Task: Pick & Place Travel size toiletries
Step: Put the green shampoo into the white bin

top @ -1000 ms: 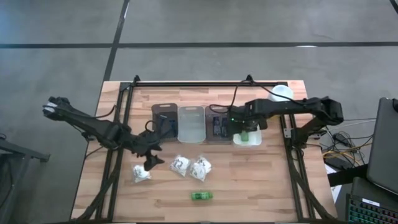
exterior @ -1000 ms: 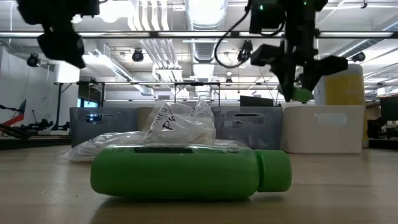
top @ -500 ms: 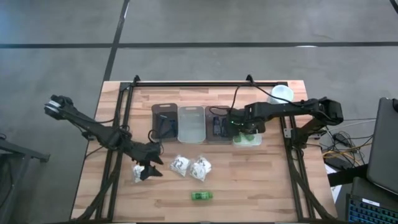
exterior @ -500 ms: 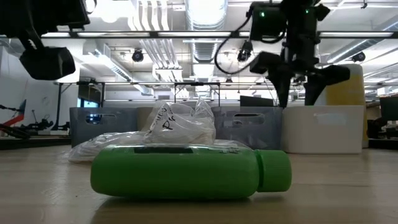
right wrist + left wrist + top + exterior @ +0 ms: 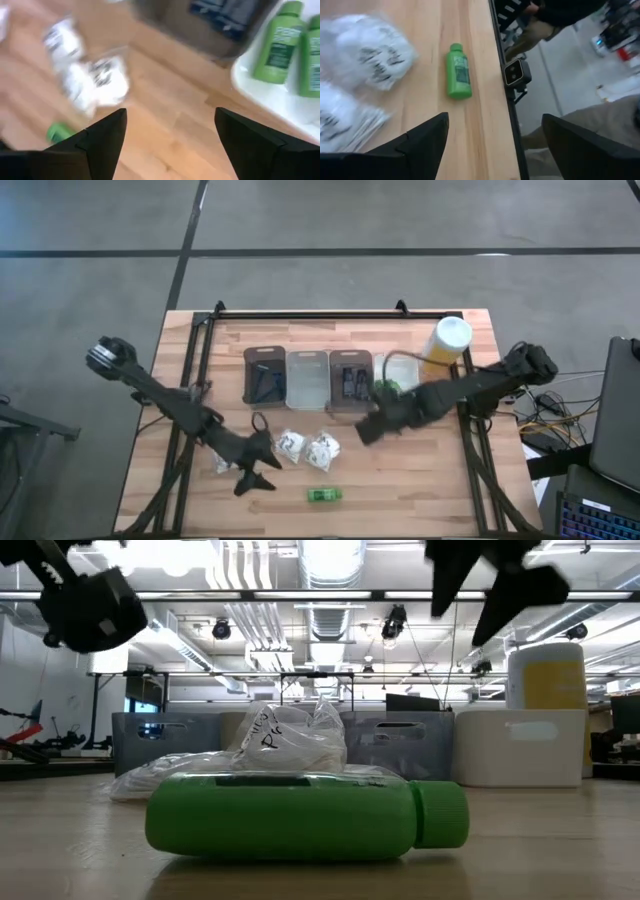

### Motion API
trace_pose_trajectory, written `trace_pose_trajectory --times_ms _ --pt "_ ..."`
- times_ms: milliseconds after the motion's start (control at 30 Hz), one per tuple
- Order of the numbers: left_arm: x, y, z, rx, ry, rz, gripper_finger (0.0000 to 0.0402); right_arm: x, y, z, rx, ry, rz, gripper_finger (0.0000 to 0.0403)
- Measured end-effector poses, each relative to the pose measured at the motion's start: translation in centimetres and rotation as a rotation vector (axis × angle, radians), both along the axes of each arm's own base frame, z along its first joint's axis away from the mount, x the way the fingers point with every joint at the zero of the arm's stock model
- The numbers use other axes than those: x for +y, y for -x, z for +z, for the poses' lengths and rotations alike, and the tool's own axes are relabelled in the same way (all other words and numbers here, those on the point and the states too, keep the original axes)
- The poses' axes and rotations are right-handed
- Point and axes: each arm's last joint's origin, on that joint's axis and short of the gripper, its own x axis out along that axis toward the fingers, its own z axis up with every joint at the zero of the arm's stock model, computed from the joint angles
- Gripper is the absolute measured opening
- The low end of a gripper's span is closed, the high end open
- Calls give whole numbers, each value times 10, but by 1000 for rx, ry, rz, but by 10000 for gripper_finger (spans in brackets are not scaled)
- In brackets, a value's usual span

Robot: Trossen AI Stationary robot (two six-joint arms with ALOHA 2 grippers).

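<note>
High view showed the left claw (image 5: pixel 258 477) well above the worktop (image 5: pixel 400 480), its fingers spread and holding nothing. The loose green bottle (image 5: pixel 323 495) lay just beyond it, towards the front edge and to the right, long axis along that edge. In the left wrist view the bottle (image 5: pixel 458 70) lay ahead between the spread fingers, cap pointing away. By my reading the left claw was nearer the bottle than the right claw (image 5: pixel 368 427), which hung spread and empty in front of the trays (image 5: pixel 306 379).

Three white bundles (image 5: pixel 320 448) sat between the claws, crinkly, soft and shapeless. The bottle looked smooth, hard and round, so it might roll under a pinch. Two green bottles (image 5: pixel 275 47) already lay in the white tray (image 5: pixel 260 97).
</note>
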Motion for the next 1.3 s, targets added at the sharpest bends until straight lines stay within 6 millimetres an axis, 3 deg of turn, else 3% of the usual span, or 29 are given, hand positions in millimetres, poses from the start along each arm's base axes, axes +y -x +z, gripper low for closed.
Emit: trace_pose_trajectory --times_ms 200,367,533,767,1000,1300 --pt "-39 -39 -3 28 -90 -38 308 54 18 11 -83 91 145 309" --pt "-61 -70 -17 165 -144 -16 306 80 33 13 -108 101 219 315" --pt "-81 -98 -25 195 -214 -38 305 97 46 12 -123 106 255 326" --pt "-93 -118 -20 366 -377 -13 311 107 54 12 -134 137 309 355" --pt "-102 -136 -8 316 -471 12 328 107 54 12 -128 198 385 365" --pt "-98 -143 -27 337 -553 16 326 105 53 13 -160 279 376 363"
